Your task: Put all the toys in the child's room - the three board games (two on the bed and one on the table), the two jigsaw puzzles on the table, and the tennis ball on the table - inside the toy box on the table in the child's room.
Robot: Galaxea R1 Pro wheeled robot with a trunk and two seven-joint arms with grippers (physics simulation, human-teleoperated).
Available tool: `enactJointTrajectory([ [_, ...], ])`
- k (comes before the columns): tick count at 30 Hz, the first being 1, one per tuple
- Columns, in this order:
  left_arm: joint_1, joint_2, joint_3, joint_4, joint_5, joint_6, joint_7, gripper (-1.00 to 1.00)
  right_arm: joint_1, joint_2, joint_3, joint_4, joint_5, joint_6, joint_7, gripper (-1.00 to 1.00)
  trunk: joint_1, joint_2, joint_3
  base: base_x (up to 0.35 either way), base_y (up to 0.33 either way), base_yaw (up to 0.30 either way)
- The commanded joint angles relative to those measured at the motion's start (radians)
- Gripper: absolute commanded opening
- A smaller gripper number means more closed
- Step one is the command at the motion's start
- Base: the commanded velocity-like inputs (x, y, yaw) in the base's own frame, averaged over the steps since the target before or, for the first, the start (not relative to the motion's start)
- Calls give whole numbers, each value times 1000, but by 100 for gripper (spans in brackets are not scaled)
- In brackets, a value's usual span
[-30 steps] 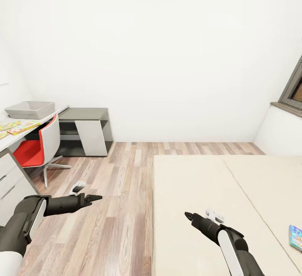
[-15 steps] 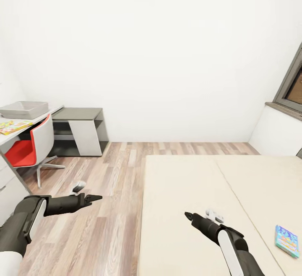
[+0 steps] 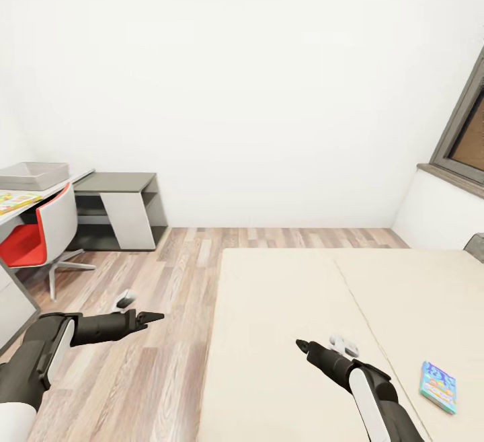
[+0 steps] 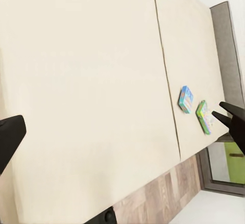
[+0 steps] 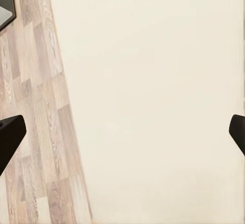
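Note:
One blue board game (image 3: pixel 438 387) lies flat near the right edge of the beige bed (image 3: pixel 289 307). In the left wrist view it (image 4: pixel 186 99) lies beside a green-edged board game (image 4: pixel 203 116) on the mattress, close to the grey headboard (image 4: pixel 227 55). The light-grey toy box (image 3: pixel 33 174) stands on the white table (image 3: pixel 60 186) at far left, with a mosaic jigsaw puzzle (image 3: pixel 13 200) in front of it. My left gripper (image 3: pixel 151 317) hovers open over the floor. Over the mattress, my right gripper (image 3: pixel 300 345) is open and empty. The tennis ball is out of view.
A red and white swivel chair (image 3: pixel 30 243) stands at the table. A low dark-grey-topped cabinet (image 3: pixel 114 183) sits against the back wall. Wood-plank floor (image 3: pixel 161 274) runs between table and bed. A grey-framed window (image 3: pixel 467 139) is at right.
The camera has moved to the right, so table and chair slid toward the left edge and more of the bed and the blue game came into view. Both arms keep their pose.

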Motion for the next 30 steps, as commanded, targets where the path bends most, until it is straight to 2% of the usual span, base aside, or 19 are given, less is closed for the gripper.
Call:
enactJointTrajectory([
  [1,-1,0,1,0,0,8,-3,100,-1,1,-3,-1,-5,6,-1,100,1,-2,-2,0,-80,0],
  [30,-1,-1,1,0,0,8,-3,100,-1,1,-3,-1,-4,6,-1,100,1,-2,-2,13,-17,0],
])
